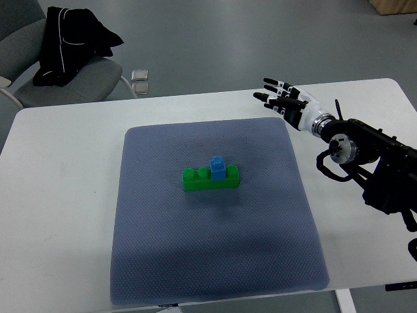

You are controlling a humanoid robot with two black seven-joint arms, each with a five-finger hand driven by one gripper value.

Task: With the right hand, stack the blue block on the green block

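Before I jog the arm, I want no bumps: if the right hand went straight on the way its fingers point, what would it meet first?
The right hand points left and back, out over the table's far edge, past the mat; nothing stands there, though height is unclear.

No words, numbers or signs can be read anywhere — not on the blocks, the mat, the table or the robot arm.
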